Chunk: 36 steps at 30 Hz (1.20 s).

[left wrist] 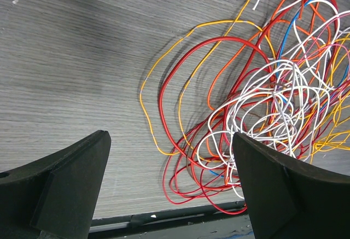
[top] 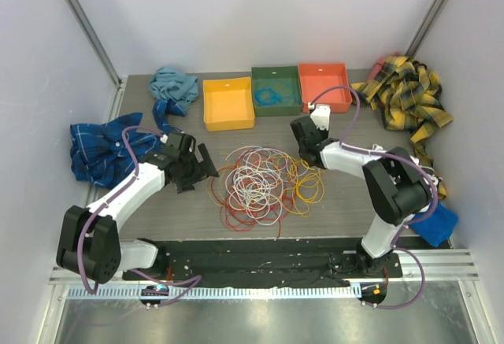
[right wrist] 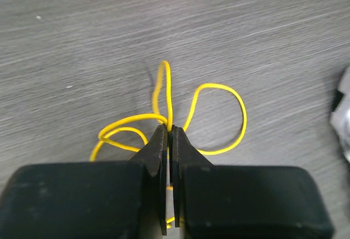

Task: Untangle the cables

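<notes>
Pinching a yellow cable, the right fingers sit closed; the left fingers gape wide, empty.

Your thin multicoloured cables lie mid-table, green square plastic bin at 12 o'clock, blue plaid cloth at 9.

lab test cell: white panels, aluminium rails.

No text, label, brand or number is legible (in any of the views).
</notes>
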### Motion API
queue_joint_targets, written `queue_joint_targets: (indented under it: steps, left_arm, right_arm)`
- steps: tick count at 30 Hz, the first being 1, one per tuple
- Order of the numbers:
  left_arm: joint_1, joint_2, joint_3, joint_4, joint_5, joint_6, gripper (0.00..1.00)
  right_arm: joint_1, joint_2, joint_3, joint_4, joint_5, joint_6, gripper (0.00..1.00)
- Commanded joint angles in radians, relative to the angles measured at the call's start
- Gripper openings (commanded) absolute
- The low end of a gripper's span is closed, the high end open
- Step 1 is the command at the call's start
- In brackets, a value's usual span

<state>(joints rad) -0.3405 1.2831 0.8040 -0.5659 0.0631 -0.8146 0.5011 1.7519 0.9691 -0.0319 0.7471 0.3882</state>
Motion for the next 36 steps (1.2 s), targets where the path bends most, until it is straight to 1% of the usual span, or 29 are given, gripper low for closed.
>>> queue_joint_targets:
  steps: [1, 4, 5, 6, 8, 9, 11, 15, 16, 17, 18, 19, 21, 22, 23, 24, 27, 28, 29, 30, 32, 33, 36]
  left_arm:
    - [-0.003, -0.018, 0.012, 0.015, 0.015, -0.005, 1.0]
    - [-0.003, -0.04, 0.014, 0.015, 0.015, -0.008, 0.99]
    - [-0.003, -0.048, 0.015, 0.021, 0.021, -0.011, 0.99]
    - [-0.003, -0.065, 0.02, 0.026, 0.024, -0.017, 0.99]
    - [-0.003, -0.082, 0.024, 0.047, 0.047, -0.029, 0.99]
    - [-0.005, -0.1, 0.03, 0.078, 0.058, -0.043, 0.99]
    - [-0.018, -0.117, 0.04, 0.11, 0.075, -0.054, 0.99]
    - [-0.043, -0.151, 0.052, 0.225, 0.093, -0.081, 1.0]
    - [-0.049, -0.171, 0.044, 0.307, 0.104, -0.101, 1.0]
    - [-0.049, -0.183, 0.034, 0.357, 0.128, -0.118, 1.0]
    - [-0.052, -0.201, -0.004, 0.413, 0.144, -0.135, 1.0]
    - [-0.058, -0.238, -0.028, 0.552, 0.155, -0.171, 1.0]
    - [-0.068, -0.275, -0.095, 0.682, 0.156, -0.198, 1.0]
    - [-0.081, -0.289, -0.113, 0.784, 0.155, -0.204, 1.0]
    - [-0.094, -0.306, -0.135, 0.831, 0.152, -0.208, 1.0]
    - [-0.11, -0.306, -0.138, 0.86, 0.144, -0.202, 1.0]
    - [-0.213, -0.257, -0.108, 0.897, 0.1, -0.152, 1.0]
    - [-0.28, -0.243, -0.1, 0.908, 0.075, -0.137, 1.0]
    - [-0.317, -0.211, -0.097, 0.944, 0.051, -0.106, 1.0]
    - [-0.384, -0.194, -0.097, 0.972, -0.01, -0.089, 1.0]
    - [-0.442, -0.162, -0.106, 1.033, -0.057, -0.061, 1.0]
    - [-0.48, -0.131, -0.111, 1.111, -0.086, -0.037, 1.0]
    - [-0.515, -0.088, -0.118, 1.213, -0.114, -0.014, 0.99]
  right_arm:
    - [0.027, -0.214, 0.02, -0.02, 0.064, 0.0, 0.01]
    - [0.08, -0.313, 0.075, -0.068, 0.071, -0.029, 0.01]
    - [0.095, -0.371, 0.097, -0.078, 0.067, -0.04, 0.01]
    - [0.129, -0.39, 0.152, -0.095, 0.061, -0.061, 0.01]
    - [0.157, -0.423, 0.219, -0.172, 0.023, -0.068, 0.01]
    - [0.189, -0.431, 0.282, -0.198, 0.009, -0.072, 0.01]
    - [0.22, -0.454, 0.347, -0.259, -0.02, -0.069, 0.01]
    - [0.252, -0.505, 0.414, -0.329, -0.098, -0.023, 0.01]
    - [0.254, -0.514, 0.422, -0.345, -0.121, -0.003, 0.01]
    - [0.254, -0.526, 0.434, -0.352, -0.139, 0.011, 0.01]
    - [0.255, -0.544, 0.439, -0.358, -0.178, 0.018, 0.01]
    - [0.255, -0.551, 0.444, -0.371, -0.195, 0.029, 0.01]
    - [0.254, -0.572, 0.442, -0.382, -0.235, 0.06, 0.01]
    - [0.255, -0.581, 0.436, -0.384, -0.248, 0.073, 0.01]
    - [0.255, -0.588, 0.421, -0.384, -0.262, 0.098, 0.01]
    - [0.257, -0.595, 0.41, -0.381, -0.284, 0.11, 0.01]
    - [0.257, -0.62, 0.359, -0.358, -0.314, 0.153, 0.01]
    - [0.255, -0.627, 0.349, -0.341, -0.334, 0.159, 0.01]
    - [0.255, -0.631, 0.329, -0.332, -0.341, 0.169, 0.01]
    - [0.255, -0.631, 0.321, -0.323, -0.348, 0.181, 0.01]
    - [0.258, -0.634, 0.303, -0.307, -0.368, 0.192, 0.01]
    - [0.258, -0.634, 0.299, -0.301, -0.374, 0.201, 0.01]
    - [0.258, -0.637, 0.295, -0.299, -0.388, 0.207, 0.01]
